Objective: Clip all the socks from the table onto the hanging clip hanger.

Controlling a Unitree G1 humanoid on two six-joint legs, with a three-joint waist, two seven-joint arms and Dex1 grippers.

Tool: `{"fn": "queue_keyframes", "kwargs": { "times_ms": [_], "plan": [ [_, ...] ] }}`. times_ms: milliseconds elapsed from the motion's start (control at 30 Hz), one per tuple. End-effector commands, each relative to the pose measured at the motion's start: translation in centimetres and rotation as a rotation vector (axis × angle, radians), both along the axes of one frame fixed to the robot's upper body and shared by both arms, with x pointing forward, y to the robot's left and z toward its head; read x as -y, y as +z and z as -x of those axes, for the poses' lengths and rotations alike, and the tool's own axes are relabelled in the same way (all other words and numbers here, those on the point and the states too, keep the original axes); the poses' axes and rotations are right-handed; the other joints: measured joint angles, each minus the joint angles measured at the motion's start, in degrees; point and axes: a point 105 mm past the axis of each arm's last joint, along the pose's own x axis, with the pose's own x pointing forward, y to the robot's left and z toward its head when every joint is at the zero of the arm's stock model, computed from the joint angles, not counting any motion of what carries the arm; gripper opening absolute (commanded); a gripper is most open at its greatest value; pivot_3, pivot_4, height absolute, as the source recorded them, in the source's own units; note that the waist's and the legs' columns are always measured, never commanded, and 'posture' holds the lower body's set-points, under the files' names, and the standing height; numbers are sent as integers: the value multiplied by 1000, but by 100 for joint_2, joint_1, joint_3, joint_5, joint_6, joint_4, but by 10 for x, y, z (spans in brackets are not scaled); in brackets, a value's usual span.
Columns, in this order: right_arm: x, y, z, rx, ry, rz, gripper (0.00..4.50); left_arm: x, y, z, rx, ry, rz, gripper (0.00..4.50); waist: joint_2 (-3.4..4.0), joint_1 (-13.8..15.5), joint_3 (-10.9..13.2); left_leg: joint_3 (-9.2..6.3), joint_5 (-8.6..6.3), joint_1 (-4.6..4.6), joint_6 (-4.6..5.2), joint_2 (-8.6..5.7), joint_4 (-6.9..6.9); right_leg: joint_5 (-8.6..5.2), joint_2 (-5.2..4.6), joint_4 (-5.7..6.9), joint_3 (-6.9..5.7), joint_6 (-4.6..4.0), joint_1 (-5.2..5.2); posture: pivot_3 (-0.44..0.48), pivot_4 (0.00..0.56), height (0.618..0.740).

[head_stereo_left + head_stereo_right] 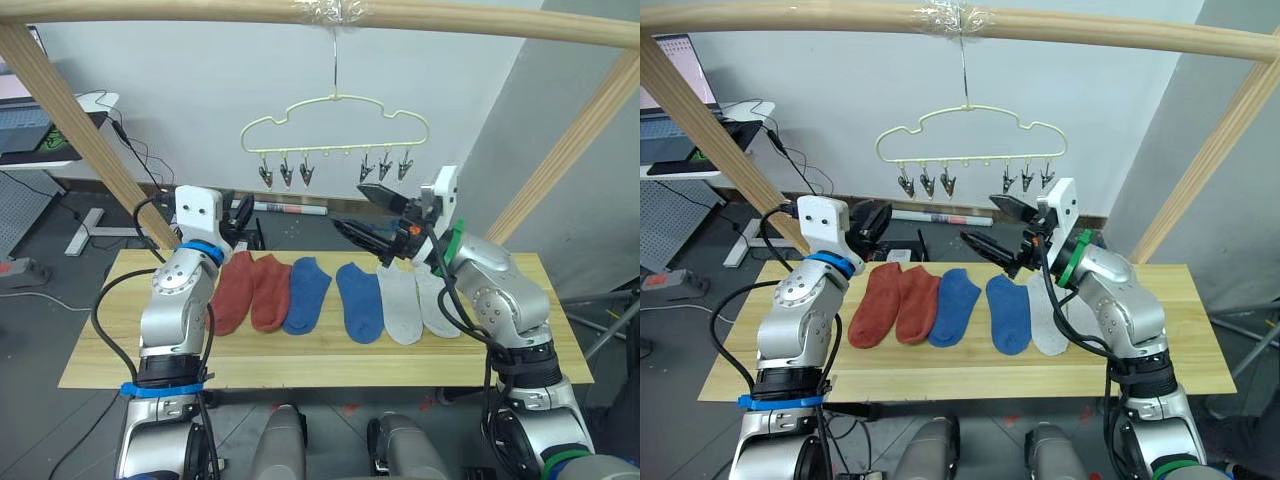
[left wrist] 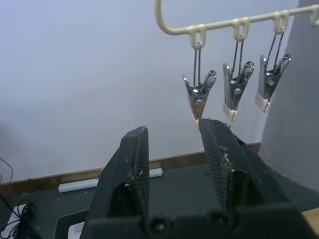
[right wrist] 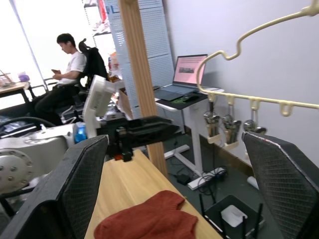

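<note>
Head views: six socks lie flat in a row on the table [image 1: 100,355], toes toward the robot: two rust-red socks [image 1: 252,290], two blue socks [image 1: 335,297], two light grey socks [image 1: 418,305]. None clipped yet. The clip hanger [image 1: 335,128] hangs by its hook from the wooden pole [image 1: 200,12] above the far edge, all six clips [image 1: 285,173] empty, three to each side. Both arms are raised over the row, likely a ready pose before the first pick. Left gripper [image 1: 240,215] sits above the red pair; right gripper [image 1: 372,215] is above the blue and grey socks, spread wide, holding nothing.

Left wrist view: left gripper fingers [image 2: 130,169] stand moderately apart and empty, aimed up at the hanger's left three clips, the nearest clip [image 2: 200,94] just above a fingertip.

Right wrist view: right gripper fingers [image 3: 84,184] wide, empty. Red socks on the table below; hanger bar and clips beyond. A seated person [image 3: 67,74] is in the background, well apart.
</note>
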Motion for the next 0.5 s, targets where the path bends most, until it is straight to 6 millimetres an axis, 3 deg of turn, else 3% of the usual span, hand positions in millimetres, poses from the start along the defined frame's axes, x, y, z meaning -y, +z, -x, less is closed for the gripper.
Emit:
{"fn": "queue_keyframes", "kwargs": {
  "times_ms": [33,500],
  "plan": [
    [-7,16,8,53,43,-25,4500,11,15,-2,68,-43,-18,1755,0,-2,28,0,0,0,0,0,0,0,0,1,0,0,0,49,251,740],
    [-16,37,19,76,81,-58,4500,21,29,-27,132,-34,-2,1755,-4,-50,88,-2,-1,-4,-2,0,0,1,0,1,-5,11,-3,8,257,740]
  ]
}}
